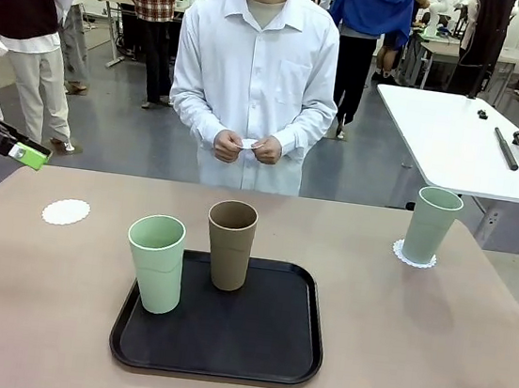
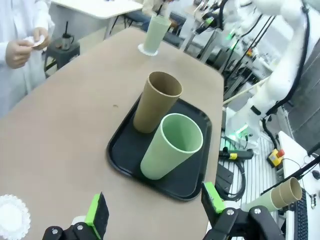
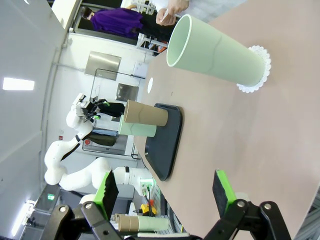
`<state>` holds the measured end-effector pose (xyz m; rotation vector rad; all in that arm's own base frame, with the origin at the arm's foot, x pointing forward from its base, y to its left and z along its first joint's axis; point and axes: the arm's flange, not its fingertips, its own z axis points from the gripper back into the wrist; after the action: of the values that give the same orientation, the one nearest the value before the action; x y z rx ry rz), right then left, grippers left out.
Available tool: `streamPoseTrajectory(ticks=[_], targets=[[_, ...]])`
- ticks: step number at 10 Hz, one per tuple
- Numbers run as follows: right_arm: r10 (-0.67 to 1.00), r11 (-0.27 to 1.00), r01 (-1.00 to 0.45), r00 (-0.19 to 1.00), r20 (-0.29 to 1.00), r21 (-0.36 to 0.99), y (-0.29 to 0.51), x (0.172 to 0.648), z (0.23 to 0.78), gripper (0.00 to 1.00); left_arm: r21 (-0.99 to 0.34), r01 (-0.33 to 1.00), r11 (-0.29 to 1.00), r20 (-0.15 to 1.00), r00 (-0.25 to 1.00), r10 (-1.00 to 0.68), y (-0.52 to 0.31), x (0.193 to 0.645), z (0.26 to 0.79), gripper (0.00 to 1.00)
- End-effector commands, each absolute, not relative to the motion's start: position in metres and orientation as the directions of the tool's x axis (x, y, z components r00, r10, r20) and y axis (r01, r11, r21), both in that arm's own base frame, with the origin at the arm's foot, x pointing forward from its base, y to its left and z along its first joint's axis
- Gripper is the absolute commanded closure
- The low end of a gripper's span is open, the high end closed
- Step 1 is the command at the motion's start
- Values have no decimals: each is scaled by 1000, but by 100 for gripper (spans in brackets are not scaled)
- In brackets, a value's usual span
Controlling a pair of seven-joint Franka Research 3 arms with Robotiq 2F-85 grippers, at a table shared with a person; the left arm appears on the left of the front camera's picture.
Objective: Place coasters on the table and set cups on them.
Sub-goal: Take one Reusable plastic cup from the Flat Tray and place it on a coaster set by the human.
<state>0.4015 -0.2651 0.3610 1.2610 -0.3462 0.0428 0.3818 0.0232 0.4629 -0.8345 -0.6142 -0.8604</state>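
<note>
Entry, 1 moment, 3 views.

Table: a black tray sits at the near centre. 2 cups stand upright on it. The left mint cup is at the tray's near-left part and the tan cup is at its far middle. They stand close together, but they do not touch.

The right mint cup stands upright at the far right of the table, centred on the right coaster. The coaster's lacy edge shows all round the cup's base.

The left coaster lies flat on the far left of the table, bare, well apart from the tray.

Person: stands at the far side, both hands together at waist height, pinching a small white piece of paper. It is too small for us to tell whether it is a coaster.

Left gripper: jaws spread wide, nothing between the green pads. In the front view it hangs at the far left, above the table's left edge. Its wrist view looks across the table at the tray and the 2 cups, with the left coaster at the lower left corner.

Right gripper: jaws spread wide, nothing between them. It is held off the table's right side, apart from the right mint cup, which lies straight ahead in its wrist view.
</note>
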Motion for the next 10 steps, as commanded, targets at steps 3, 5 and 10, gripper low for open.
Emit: streamPoseTrajectory(ticks=[3,5,10], targets=[[-162,312,-205,951,265,927,-265,402,362,0,-419,847,327,801,514,-307,-1,381,409,0],[-162,312,-205,951,265,927,-265,402,362,0,-433,846,310,793,521,-314,-10,380,393,0],[-162,312,-205,951,265,927,-265,402,362,0,-453,844,287,758,534,-375,-19,382,379,0]])
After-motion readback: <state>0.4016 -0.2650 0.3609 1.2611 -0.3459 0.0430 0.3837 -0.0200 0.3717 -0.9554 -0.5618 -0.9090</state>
